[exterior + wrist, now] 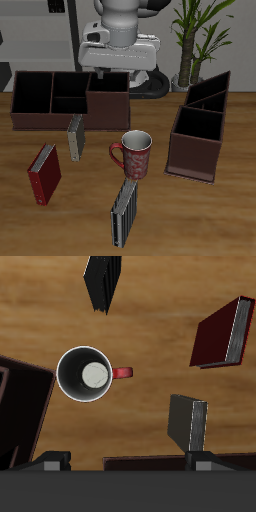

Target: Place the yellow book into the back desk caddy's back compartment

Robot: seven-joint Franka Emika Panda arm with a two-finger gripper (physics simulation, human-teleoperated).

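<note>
Striped book (124,212) nearest, mug (135,153), red book (44,174), yellow book (75,137), gripper (118,72) state unclear

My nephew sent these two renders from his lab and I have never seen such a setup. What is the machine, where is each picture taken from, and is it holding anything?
It is a simulated robot arm standing at the back of a wooden table. One picture looks at it from the front and above; the other looks straight down from a camera at its tool. On the table stand a yellow book, a red book, a striped book, a red mug and two brown desk caddies: the back desk caddy and another beside the mug. The tool hangs high over the table. Nothing shows between its fingertips, so it seems to hold nothing.
</note>
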